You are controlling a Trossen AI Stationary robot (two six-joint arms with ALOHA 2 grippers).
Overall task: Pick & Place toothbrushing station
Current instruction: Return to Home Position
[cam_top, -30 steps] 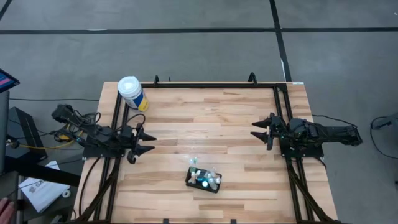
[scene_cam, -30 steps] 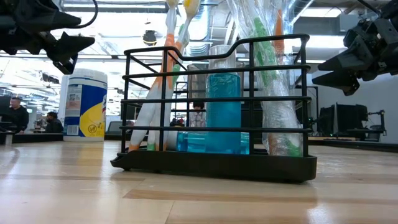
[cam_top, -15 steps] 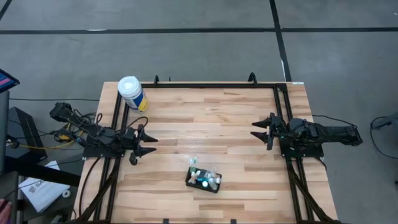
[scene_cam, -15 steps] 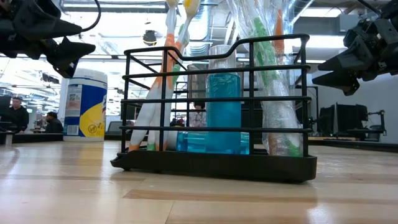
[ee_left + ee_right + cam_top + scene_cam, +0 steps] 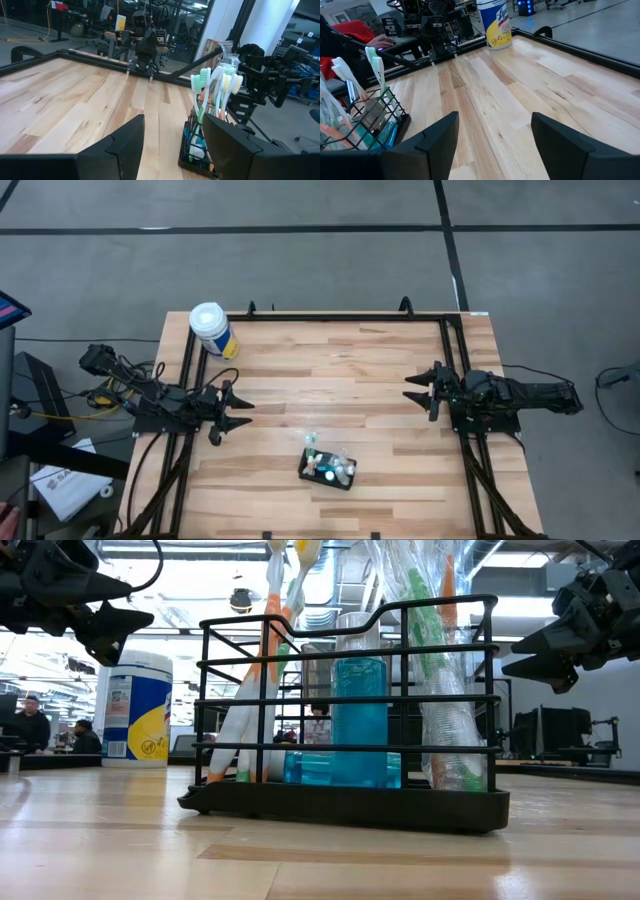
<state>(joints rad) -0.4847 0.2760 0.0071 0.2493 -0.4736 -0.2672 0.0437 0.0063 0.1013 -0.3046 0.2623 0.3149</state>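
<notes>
Toothbrushing station [image 5: 328,467], a black wire rack holding toothbrushes [image 5: 272,630] and a blue-filled container [image 5: 360,720], stands upright on the worktop [image 5: 340,370], low-centre in the high view, between both arms. Left end effector [image 5: 246,412] at left edge, fingers spread about halfway, empty. Right end effector [image 5: 407,391] at right side, likewise spread, empty. Canister [image 5: 212,329] at back-left corner.

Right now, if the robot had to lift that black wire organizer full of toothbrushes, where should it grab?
Probably the top wire rail of the black wire organizer, on a long side, coming down from just outside it. The toothbrushes stand up past the rim and crowd the middle, so a pinch on that thin rail would miss them.
</notes>
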